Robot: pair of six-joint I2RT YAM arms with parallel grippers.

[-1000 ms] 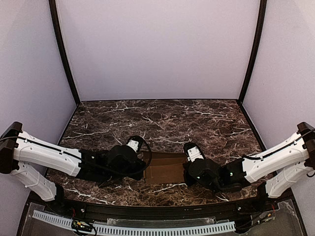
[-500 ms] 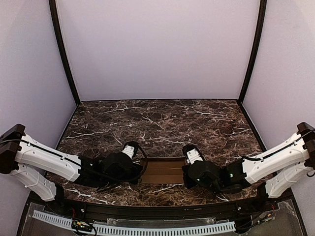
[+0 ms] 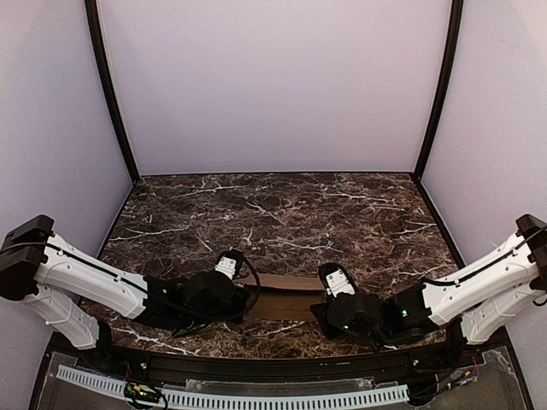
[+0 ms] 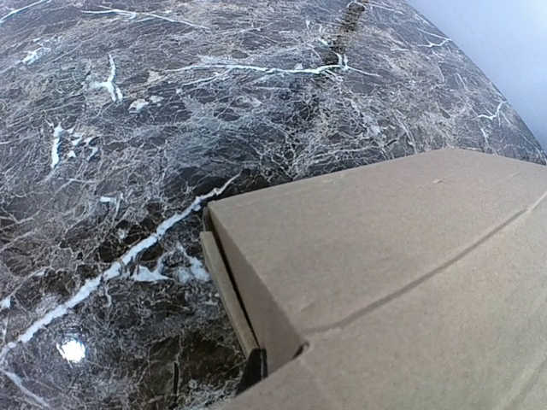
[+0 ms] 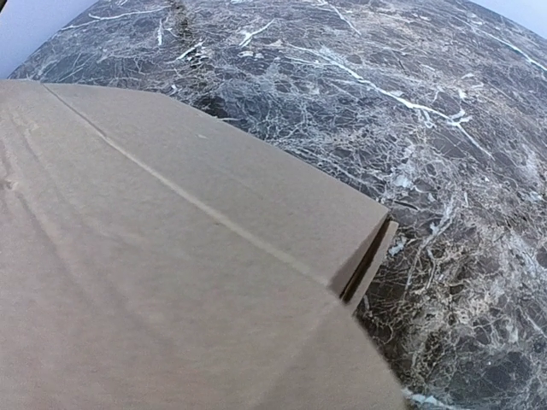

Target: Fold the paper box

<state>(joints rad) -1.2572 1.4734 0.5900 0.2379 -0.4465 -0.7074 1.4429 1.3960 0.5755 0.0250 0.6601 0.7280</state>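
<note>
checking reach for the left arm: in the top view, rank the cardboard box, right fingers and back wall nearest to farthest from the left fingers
1. cardboard box: at the left fingers, its left end meeting them
2. right fingers: at the box's other end, to the right
3. back wall: across the table, far beyond both

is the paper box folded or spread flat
Folded: the paper box is a raised box shape with its lid partly open, and the wrist views show stacked layers at its edges.
</note>
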